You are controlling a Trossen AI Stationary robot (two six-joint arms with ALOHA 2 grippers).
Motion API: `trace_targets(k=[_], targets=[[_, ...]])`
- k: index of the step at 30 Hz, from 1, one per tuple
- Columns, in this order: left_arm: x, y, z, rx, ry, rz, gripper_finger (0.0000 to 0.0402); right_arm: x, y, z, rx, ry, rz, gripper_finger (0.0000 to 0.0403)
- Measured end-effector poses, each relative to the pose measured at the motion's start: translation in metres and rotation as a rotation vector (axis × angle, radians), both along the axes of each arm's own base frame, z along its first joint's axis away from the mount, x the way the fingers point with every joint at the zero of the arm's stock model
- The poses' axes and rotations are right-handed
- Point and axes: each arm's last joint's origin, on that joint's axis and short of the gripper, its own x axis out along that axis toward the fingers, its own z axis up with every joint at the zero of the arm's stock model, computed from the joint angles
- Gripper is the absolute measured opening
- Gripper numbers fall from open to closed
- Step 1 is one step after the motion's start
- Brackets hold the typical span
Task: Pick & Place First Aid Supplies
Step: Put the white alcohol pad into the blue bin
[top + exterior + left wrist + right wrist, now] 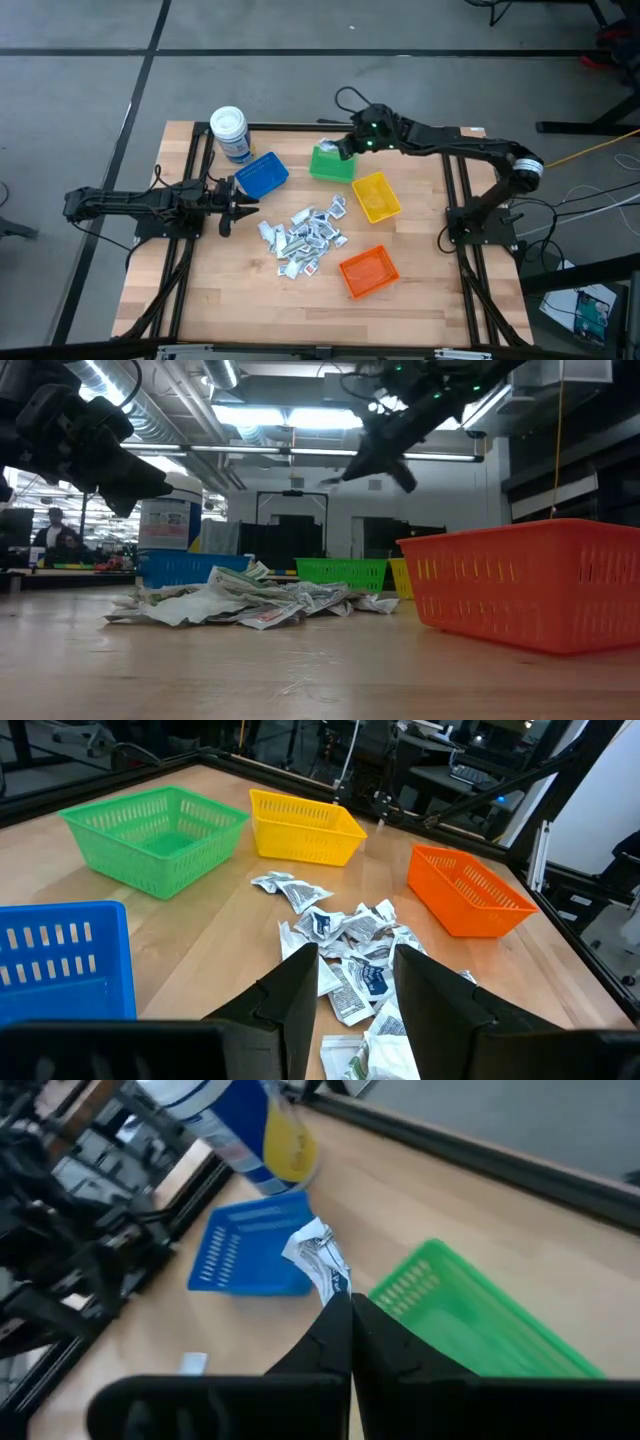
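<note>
Transport phase of a pick-and-place cycle. The right gripper (350,1302), its two dark fingers pinched together on a single crumpled white packet (318,1260), hangs in the air at the near edge of the green bin (332,163), with the packet's free end sticking out past the fingertips; judged from this pose, the step in hand is the carry to a bin, and the next move calls for bringing the packet squarely over the blue bin's open top before the fingers part, since so light a slip of paper could flutter or cling to a pad. The left gripper (240,209) waits low beside the blue bin (263,175), its fingers (300,985) standing apart with nothing between them, aimed at the heap of remaining first aid supplies (303,236), which lies on the bare table (240,290) between the four bins. The packets are thin, flat and creased, white to silvery with small blue and red print, and overlap loosely, so a single one may be hard to isolate. The green, blue, yellow bin (376,195) and orange bin (368,271) are rigid plastic baskets with slotted walls and flared rims. A round white-lidded jar (230,133) stands behind the blue bin. The table is pale wooden planking.
</note>
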Motion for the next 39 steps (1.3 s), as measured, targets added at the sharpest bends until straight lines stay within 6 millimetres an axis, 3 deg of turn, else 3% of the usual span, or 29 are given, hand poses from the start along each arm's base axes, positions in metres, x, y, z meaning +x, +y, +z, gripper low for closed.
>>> trace_targets(k=[10,18,29,39], targets=[[0.0,0.0,0.0,0.0,0.0,0.0,0.0127,0.079,-0.01,0.013,-0.08,-0.031,0.192,0.0001],[0.0,0.0,0.0,0.0,0.0,0.0,0.0127,0.127,-0.011,-0.011,-0.123,-0.001,0.271,0.0001],[0.0,0.0,0.0,0.0,0.0,0.0,0.0127,0.155,0.012,-0.058,-0.096,0.067,0.35,0.0003],[0.0,0.0,0.0,0.0,0.0,0.0,0.0127,0.161,0.007,-0.066,-0.107,0.032,0.339,0.002]])
